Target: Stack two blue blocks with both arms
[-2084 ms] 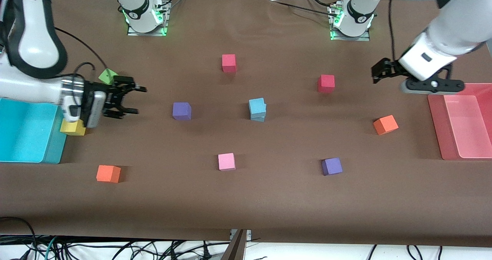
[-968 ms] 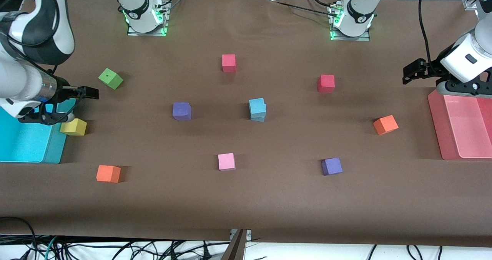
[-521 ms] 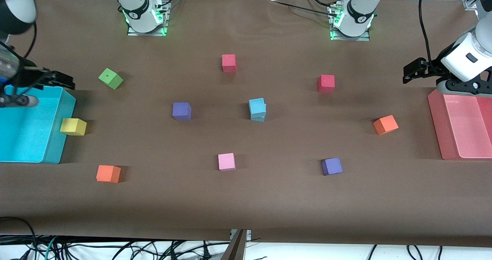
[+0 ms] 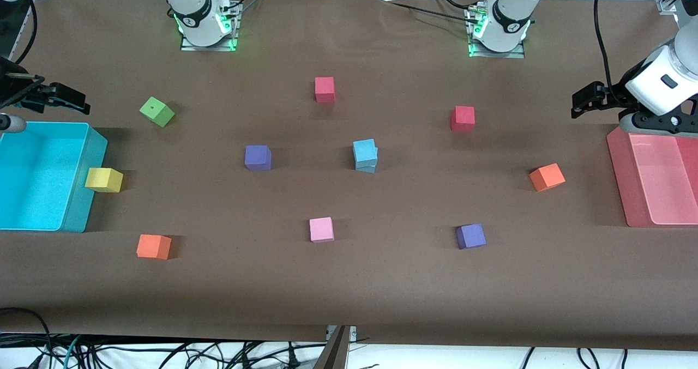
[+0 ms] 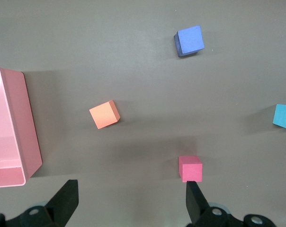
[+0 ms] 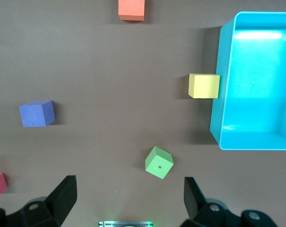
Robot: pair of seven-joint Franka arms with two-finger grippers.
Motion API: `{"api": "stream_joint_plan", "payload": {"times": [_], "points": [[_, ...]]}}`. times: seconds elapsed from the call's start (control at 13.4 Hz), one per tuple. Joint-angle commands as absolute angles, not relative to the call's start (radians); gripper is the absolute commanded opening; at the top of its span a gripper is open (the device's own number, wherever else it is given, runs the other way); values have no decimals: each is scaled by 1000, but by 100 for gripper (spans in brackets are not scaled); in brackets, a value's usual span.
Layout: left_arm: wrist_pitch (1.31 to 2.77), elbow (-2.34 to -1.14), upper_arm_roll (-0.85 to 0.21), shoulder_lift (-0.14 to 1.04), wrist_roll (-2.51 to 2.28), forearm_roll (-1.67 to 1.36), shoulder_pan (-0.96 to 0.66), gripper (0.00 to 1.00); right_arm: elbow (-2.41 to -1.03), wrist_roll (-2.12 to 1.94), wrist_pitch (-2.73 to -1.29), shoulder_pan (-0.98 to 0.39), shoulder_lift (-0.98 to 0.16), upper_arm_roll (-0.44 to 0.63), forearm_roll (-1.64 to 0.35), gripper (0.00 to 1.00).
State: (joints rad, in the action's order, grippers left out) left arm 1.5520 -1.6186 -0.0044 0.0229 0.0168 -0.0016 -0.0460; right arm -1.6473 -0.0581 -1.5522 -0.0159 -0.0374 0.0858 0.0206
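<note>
The two blue blocks [image 4: 364, 151] stand stacked in the middle of the table, the upper one slightly twisted on the lower one [image 4: 369, 167]. They show at the edge of the left wrist view [image 5: 283, 116]. My left gripper [image 4: 582, 103] is open and empty, up in the air by the pink tray [image 4: 619, 178]; in the left wrist view the left gripper [image 5: 131, 204] has its jaws wide apart. My right gripper [image 4: 73, 101] is open and empty, up over the table by the cyan bin [image 4: 82, 194]; the right wrist view shows the right gripper [image 6: 129, 201] spread wide.
Loose cubes lie around the stack: purple [image 4: 257, 157], pink [image 4: 321, 229], purple [image 4: 470, 236], orange [image 4: 547, 176], two red [image 4: 462, 118] [image 4: 324, 89], green [image 4: 156, 111], yellow [image 4: 103, 180] against the cyan bin, orange [image 4: 153, 246].
My right arm has drawn back toward the cyan bin's end and risen. My left arm drew back toward the pink tray earlier and has since stayed still.
</note>
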Motion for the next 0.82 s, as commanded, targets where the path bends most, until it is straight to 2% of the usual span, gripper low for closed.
{"api": "stream_joint_plan", "payload": {"times": [0.0,0.74], "points": [[1534,-1612,-11,14,20,-23,-37,100,-1654,-46,-1554,-8,-29,77,12,100],[1517,-1603,-15,18,12,-60,-29,100,-1629,-40,-1549,-28,-41,72,11,100]]}}
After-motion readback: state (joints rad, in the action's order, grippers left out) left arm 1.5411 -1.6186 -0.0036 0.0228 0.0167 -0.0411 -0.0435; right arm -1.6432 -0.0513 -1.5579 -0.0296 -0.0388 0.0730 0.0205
